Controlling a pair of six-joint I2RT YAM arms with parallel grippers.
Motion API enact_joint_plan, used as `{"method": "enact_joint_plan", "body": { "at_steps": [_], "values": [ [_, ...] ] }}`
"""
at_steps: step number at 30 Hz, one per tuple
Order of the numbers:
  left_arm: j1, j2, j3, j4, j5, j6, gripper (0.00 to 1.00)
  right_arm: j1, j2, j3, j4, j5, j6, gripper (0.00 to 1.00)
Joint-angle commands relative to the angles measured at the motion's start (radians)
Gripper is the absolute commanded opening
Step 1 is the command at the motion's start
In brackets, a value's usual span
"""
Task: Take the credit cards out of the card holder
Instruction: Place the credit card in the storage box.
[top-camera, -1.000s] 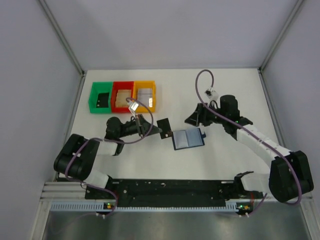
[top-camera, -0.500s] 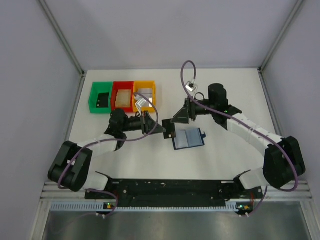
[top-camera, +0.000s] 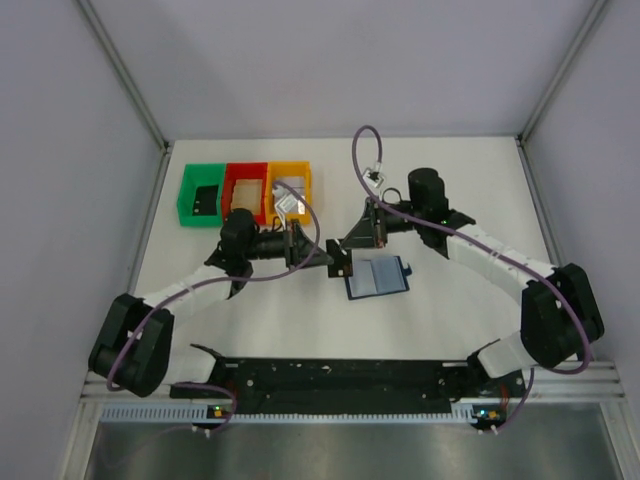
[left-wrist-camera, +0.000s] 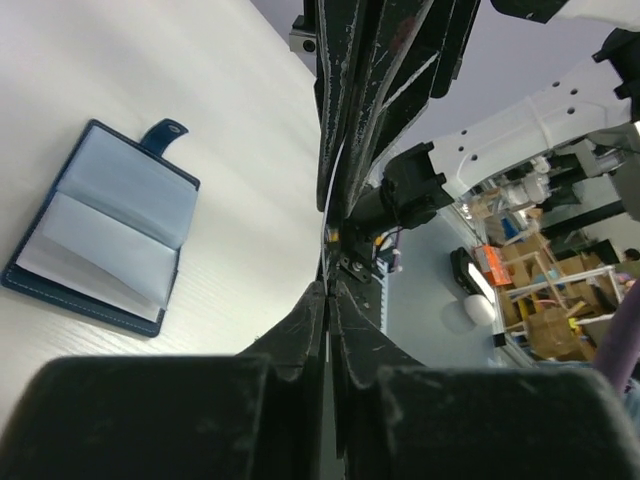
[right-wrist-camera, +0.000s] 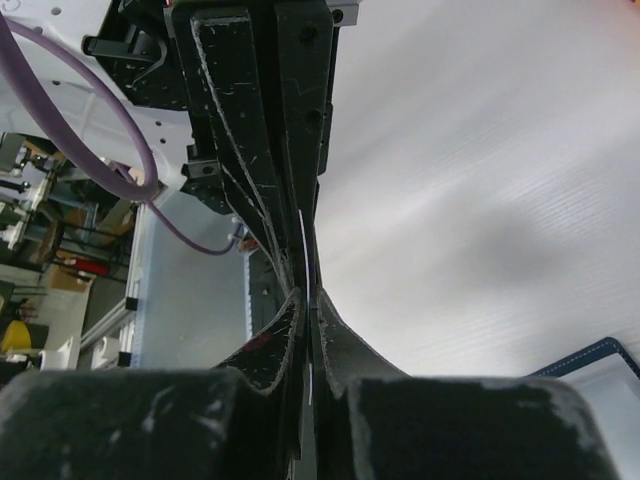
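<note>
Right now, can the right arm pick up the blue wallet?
Probably not yet: the right gripper is shut on a credit card, shared with the left gripper. The card holder lies open nearby, nothing covering it.

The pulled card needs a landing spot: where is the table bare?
Bare: the near strip of table between the card holder and the base rail, and the far right corner behind the right arm. Crowded: the middle, where left hand and right hand pinch one card beside the holder, and the far left, with three bins.
</note>
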Motion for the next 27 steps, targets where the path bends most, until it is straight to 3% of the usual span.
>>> {"method": "enact_joint_plan", "body": {
  "at_steps": [1, 2, 3, 5, 6, 10, 14, 16, 19, 24, 27],
  "values": [
    [-0.002, -0.101, 0.052, -0.057, -0.053, 0.052, 0.27, 0.012, -0.032, 0.036, 0.119, 0.001, 0.035, 0.00],
    [0.000, -0.125, 0.058, -0.094, -0.095, 0.068, 0.36, 0.012, -0.040, 0.036, 0.139, 0.017, 0.052, 0.00],
    [0.001, -0.162, 0.062, -0.128, -0.146, 0.082, 0.54, 0.012, -0.047, 0.029, 0.168, 0.034, 0.075, 0.00],
    [0.006, -0.242, 0.071, -0.225, -0.278, 0.112, 0.73, 0.007, -0.066, 0.004, 0.284, 0.073, 0.157, 0.00],
    [0.006, -0.288, 0.077, -0.258, -0.344, 0.122, 0.78, 0.007, -0.072, -0.011, 0.341, 0.102, 0.209, 0.00],
    [0.006, -0.430, 0.062, -0.275, -0.592, 0.108, 0.80, 0.012, -0.089, -0.086, 0.609, 0.228, 0.413, 0.00],
    [0.003, -0.492, 0.037, -0.219, -0.650, 0.018, 0.72, 0.038, -0.096, -0.151, 0.829, 0.368, 0.515, 0.00],
    [-0.005, -0.501, 0.002, -0.139, -0.660, -0.018, 0.73, 0.063, -0.107, -0.174, 0.881, 0.470, 0.529, 0.00],
    [-0.030, -0.517, -0.049, -0.035, -0.706, -0.041, 0.90, 0.095, -0.133, -0.207, 0.929, 0.616, 0.533, 0.00],
    [-0.068, -0.546, -0.084, -0.045, -0.840, -0.067, 0.90, 0.122, -0.158, -0.230, 0.980, 0.759, 0.575, 0.00],
    [-0.080, -0.531, -0.070, -0.044, -0.835, -0.073, 0.87, 0.130, -0.153, -0.218, 0.975, 0.768, 0.589, 0.00]
  ]
}}
